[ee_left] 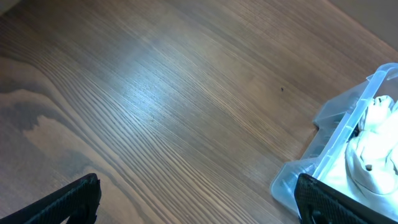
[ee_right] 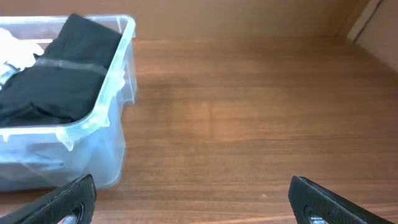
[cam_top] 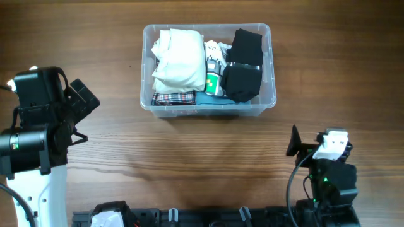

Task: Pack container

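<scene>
Plain wooden table (cam_top: pixel 202 157). The container (cam_top: pixel 208 111), stuffed with white cloth (cam_top: pixel 180 60) and black fabric (cam_top: pixel 245 66), sits ahead-right of the left hand (ee_left: pixel 199 208) and ahead-left of the right hand (ee_right: pixel 196 208). Both hands are spread wide, holding nothing.

No readable text, green-and-white packet (cam_top: pixel 214 83) in container (cam_top: pixel 208 111), print too small

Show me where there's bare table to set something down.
Free: the wide strip of table between the container, the left fingers and the right fingers; also the wood left and right of the container. Crowded: inside the container, filled with white cloth and black cloth.
</scene>
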Robot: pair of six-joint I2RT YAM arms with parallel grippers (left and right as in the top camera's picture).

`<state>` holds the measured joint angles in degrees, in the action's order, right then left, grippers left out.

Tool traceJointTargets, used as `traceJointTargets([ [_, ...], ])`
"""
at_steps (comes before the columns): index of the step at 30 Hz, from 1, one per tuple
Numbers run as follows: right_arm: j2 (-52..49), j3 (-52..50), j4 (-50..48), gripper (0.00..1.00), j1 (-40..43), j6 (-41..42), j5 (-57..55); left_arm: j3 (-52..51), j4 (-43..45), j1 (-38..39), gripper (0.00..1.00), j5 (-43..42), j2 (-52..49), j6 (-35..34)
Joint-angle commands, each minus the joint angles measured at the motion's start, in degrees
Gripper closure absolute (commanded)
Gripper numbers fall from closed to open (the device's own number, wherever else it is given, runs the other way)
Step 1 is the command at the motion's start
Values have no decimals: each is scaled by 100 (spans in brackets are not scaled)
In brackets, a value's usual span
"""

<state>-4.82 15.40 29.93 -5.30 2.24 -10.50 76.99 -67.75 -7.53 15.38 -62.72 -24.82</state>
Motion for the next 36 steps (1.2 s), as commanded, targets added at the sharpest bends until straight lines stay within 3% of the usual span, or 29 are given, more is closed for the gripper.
traceJointTargets([
  [1,424,-428,-81,0,28,-33,166,-7,17,-31,0,55,9,-116],
  [6,461,-680,-225,0,28,542,269,-7,17,-31,0,55,9,-116],
  [26,461,-680,-223,0,28,542,286,-9,39,-9,0,57,68,-116],
  [30,461,-680,-223,0,28,540,289,-302,44,175,0,55,798,-116],
  [36,461,-680,-223,0,28,540,286,-1661,291,319,0,120,2538,-96],
])
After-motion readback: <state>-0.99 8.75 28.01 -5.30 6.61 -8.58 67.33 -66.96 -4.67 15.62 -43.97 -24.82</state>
